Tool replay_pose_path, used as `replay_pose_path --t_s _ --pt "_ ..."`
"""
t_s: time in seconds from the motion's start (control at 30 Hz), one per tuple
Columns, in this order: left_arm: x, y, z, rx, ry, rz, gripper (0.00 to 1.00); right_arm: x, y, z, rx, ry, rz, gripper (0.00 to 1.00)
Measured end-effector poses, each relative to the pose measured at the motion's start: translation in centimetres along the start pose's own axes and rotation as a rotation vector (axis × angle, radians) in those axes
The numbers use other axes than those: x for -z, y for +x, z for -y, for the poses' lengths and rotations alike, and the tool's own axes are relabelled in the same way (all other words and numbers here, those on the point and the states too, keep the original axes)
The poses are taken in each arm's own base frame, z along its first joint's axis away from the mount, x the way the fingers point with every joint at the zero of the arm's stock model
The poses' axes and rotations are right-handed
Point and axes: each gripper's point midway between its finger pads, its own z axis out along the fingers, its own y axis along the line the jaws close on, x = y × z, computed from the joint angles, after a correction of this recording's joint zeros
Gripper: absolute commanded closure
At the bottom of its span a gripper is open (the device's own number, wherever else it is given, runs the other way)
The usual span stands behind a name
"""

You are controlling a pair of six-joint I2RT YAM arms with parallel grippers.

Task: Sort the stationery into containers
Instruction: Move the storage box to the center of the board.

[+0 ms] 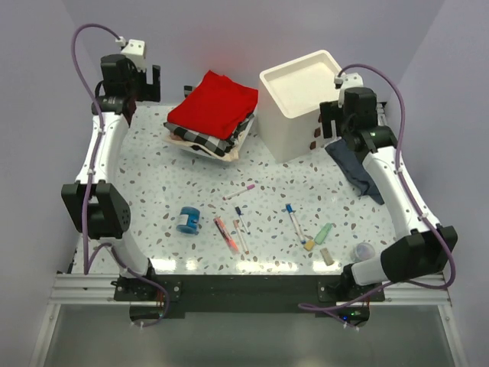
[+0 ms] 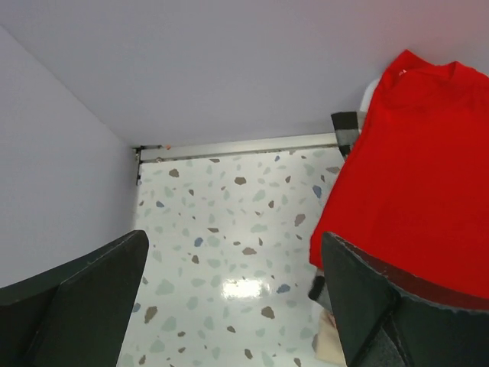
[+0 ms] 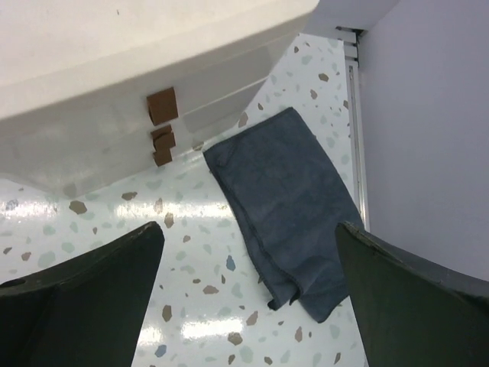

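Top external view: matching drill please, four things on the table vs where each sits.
1. blue mug
2. translucent cup
3. red cloth
4. dark blue-grey cloth

A. on top of the folded pile, far side
B. leftmost of the small items
C. flat, just right of the white drawer unit
D. near right corner

Pairs: 1-B, 2-D, 3-A, 4-C

The folded red cloth (image 2: 412, 168) runs off the left wrist view's right edge and covers most of the black-and-white checked cloth (image 2: 348, 130) beneath it. The tall white plastic drawer unit (image 3: 114, 69) is cropped at the right wrist view's top and left.
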Motion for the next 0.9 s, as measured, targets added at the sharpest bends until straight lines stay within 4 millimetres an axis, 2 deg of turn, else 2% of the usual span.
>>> replay_pose_path --t_s 0.17,0.27,0.3,0.37,0.43,0.57,0.6,0.67,0.77,0.87,0.9 --pt "-2.4 -2.8 -5.1 0.019 -0.021 0.033 0.02 -1.3 -4.0 -1.0 0.006 -0.052 0.063 0.01" --pt "-4.7 -3.6 -8.0 0.012 -0.038 0.053 0.14 -1.6 -4.5 -2.3 0.028 -0.123 0.075 0.01" --pt "-5.4 -3.3 -8.4 0.007 -0.034 0.051 0.19 -1.6 -4.4 -2.7 0.032 -0.146 0.074 0.01" --pt "-6.5 -1.7 -8.3 -0.005 -0.017 0.028 0.18 -1.4 -4.5 -3.6 0.036 -0.198 0.077 0.01" --pt "-7.7 1.1 -7.4 -0.01 0.015 -0.008 0.11 -1.4 -4.7 -4.3 0.035 -0.233 0.08 0.01" --pt "-9.8 6.5 -5.3 -0.004 0.073 -0.088 0.06 -2.0 -5.4 -5.1 0.026 -0.268 0.082 0.01" --pt "-10.4 7.0 -5.1 -0.003 0.081 -0.093 0.0 -2.2 -5.6 -5.3 0.025 -0.274 0.084 0.01" --pt "-11.2 7.2 -4.9 -0.005 0.088 -0.085 0.0 -2.6 -5.7 -5.6 0.025 -0.282 0.082 0.01" --pt "-12.6 6.4 -5.1 -0.015 0.082 -0.044 0.01 -2.9 -5.5 -5.8 0.024 -0.284 0.072 0.01" --pt "-13.6 6.1 -5.0 -0.026 0.083 -0.024 0.12 -2.9 -5.3 -5.8 0.016 -0.285 0.066 0.01" --pt "-14.0 6.2 -4.8 -0.032 0.087 -0.022 0.26 -3.0 -5.1 -5.9 0.012 -0.286 0.061 0.01"
